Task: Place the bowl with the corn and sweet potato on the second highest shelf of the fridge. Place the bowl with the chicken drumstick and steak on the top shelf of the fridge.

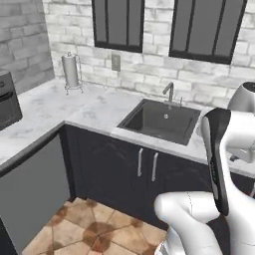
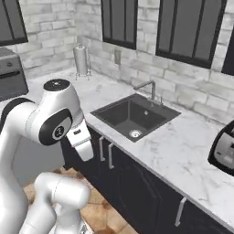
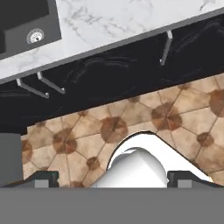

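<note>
A white brick kitchen wall is seen behind a marble tabletop (image 1: 60, 102). From left to right, a paper towel holder (image 1: 72, 72) and a dark square sink (image 1: 160, 119) are shown. The gripper (image 3: 113, 178) is held wide apart, empty, above tiled floor (image 3: 131, 118). No bowls or fridge are seen, so their direction cannot be told.

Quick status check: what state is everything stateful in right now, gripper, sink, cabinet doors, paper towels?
gripper: open, holding nothing
sink: empty, no water running from the faucet
cabinet doors under sink: shut
paper towel roll: upright on its holder
</note>
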Controlling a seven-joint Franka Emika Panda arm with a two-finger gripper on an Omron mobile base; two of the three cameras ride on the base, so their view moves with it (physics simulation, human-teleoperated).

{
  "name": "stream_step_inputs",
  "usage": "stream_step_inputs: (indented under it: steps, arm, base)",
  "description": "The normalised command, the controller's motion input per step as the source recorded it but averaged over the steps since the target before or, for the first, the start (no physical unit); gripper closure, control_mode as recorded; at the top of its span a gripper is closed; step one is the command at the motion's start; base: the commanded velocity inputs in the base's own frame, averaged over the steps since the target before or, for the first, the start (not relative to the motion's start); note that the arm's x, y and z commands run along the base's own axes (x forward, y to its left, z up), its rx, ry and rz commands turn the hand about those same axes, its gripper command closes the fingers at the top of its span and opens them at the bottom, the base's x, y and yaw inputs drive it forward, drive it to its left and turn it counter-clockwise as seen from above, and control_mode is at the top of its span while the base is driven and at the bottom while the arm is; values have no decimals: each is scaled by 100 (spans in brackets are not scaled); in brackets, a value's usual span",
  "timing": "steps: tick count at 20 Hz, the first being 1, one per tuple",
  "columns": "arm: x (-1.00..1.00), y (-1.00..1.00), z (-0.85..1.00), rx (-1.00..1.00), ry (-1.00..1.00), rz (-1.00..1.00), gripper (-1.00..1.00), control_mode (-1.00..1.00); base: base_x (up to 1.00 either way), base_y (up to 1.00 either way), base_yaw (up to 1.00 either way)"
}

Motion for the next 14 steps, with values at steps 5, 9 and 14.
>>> stream_step_inputs:
  steps: [5,9,14]
  arm:
    - [0,0,0,0,0,0,-100,100]
    - [0,0,0,0,0,0,-100,100]
    - [0,0,0,0,0,0,-100,100]
  base:
    - [28,29,87]
    - [0,58,87]
    - [13,62,80]
